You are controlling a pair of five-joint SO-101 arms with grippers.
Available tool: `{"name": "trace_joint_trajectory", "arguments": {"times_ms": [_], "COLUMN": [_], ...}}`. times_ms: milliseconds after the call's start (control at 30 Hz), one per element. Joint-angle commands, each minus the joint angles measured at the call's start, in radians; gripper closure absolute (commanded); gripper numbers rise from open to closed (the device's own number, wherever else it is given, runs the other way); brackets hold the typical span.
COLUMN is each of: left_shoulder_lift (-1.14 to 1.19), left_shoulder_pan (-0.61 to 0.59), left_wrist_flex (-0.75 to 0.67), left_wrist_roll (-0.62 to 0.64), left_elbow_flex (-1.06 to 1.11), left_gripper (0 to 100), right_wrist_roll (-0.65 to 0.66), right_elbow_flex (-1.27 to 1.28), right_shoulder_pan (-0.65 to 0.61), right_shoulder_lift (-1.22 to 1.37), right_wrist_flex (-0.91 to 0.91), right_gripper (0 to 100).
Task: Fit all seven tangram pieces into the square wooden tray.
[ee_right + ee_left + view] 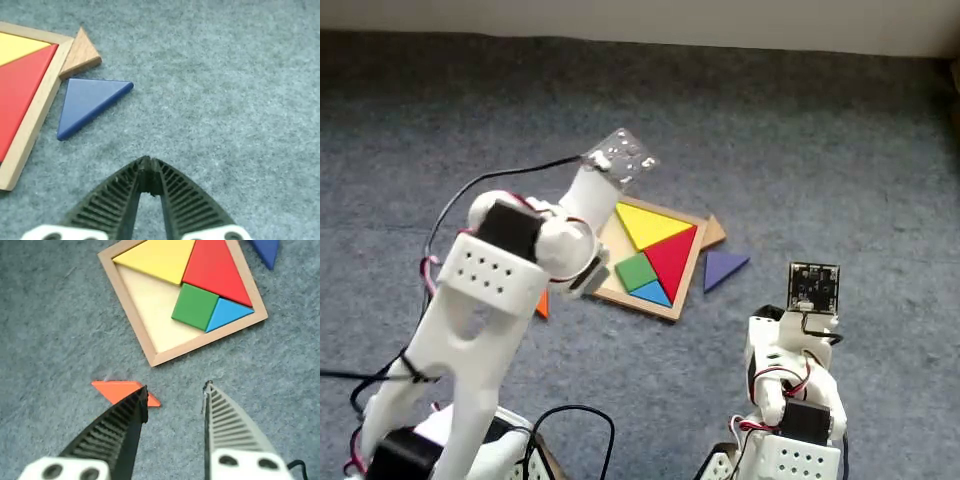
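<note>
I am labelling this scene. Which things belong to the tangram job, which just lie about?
Job: tray; yellow piece, red piece, green square, light-blue triangle inside; orange piece, dark-blue triangle, brown triangle outside.
Lying about: grey carpet, pale strip.

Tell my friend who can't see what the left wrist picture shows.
An open gripper hangs over grey carpet, with an orange parallelogram lying by its dark finger. Beyond it sits a square wooden tray holding a yellow triangle, a red triangle, a green square and a light blue triangle, with part of it bare.
</note>
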Motion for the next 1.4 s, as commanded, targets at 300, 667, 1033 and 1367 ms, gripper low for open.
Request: {"name": "trace_joint_trajectory", "arguments": {"times_ms": [300,667,1033,1367], "left_shoulder_lift": [-0.59,-0.719,-0.727,-0.727], "left_shoulder_pan": [-0.343,-0.512,-0.527,-0.527], "left_wrist_flex": [-0.098,-0.204,-0.397,-0.442], "left_wrist_roll": [0.114,0.11,0.112,0.117], "left_elbow_flex": [0.515,0.737,0.966,1.013], "left_gripper": [81,81,81,81], "right_wrist_roll": [-0.012,-0.008,0.035,-0.141], "right_elbow_flex": [0.136,-0.116,-0.467,-0.846], "right_shoulder_pan": [0.013,0.012,0.005,-0.031], "right_shoulder_lift": [0.001,0.01,0.384,0.868], "right_wrist_flex": [-0.015,0.174,0.179,0.17], "right_gripper": [99.2,92.1,91.8,82.8]}}
